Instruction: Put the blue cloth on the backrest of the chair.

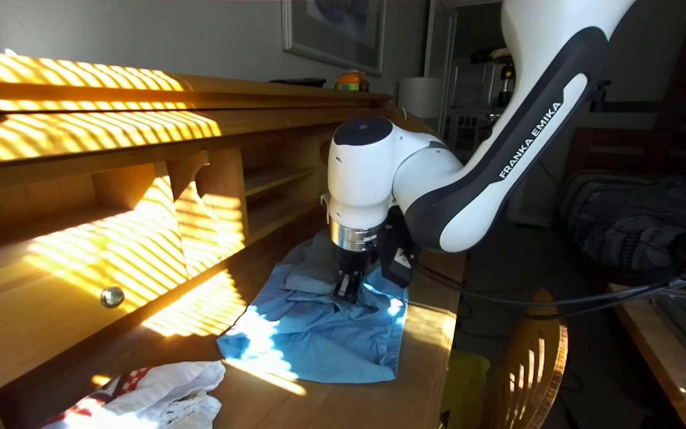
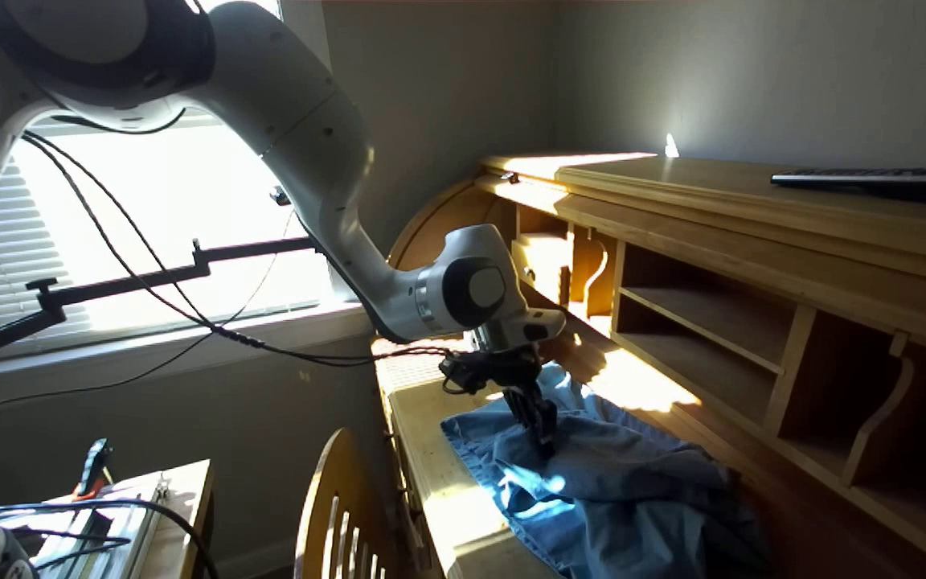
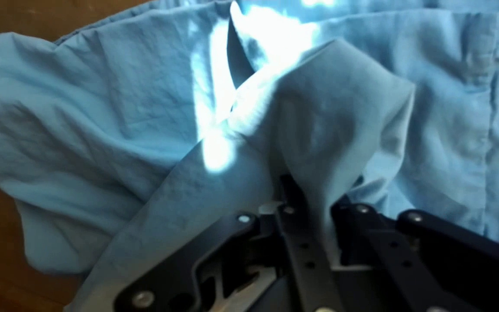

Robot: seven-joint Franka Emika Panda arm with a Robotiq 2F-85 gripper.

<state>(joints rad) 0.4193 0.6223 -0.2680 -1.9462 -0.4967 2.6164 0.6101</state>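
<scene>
The blue cloth (image 1: 331,348) lies crumpled on the wooden desk top in both exterior views (image 2: 616,498). It fills most of the wrist view (image 3: 137,99). My gripper (image 1: 347,292) points down into the cloth, and it also shows low over the cloth in an exterior view (image 2: 542,434). In the wrist view, the fingers (image 3: 319,199) are closed on a gathered fold of the cloth, which runs up between them. The fingertips are partly hidden by fabric. The wooden chair (image 1: 524,381) stands beside the desk's front edge, with its slatted backrest showing in both exterior views (image 2: 354,474).
The desk's shelves and cubbyholes (image 2: 704,322) rise behind the cloth. A white and red cloth (image 1: 164,393) lies on the desk near the blue one. Cables (image 1: 557,304) hang from the arm above the chair. A side table (image 2: 182,498) holds metal rails.
</scene>
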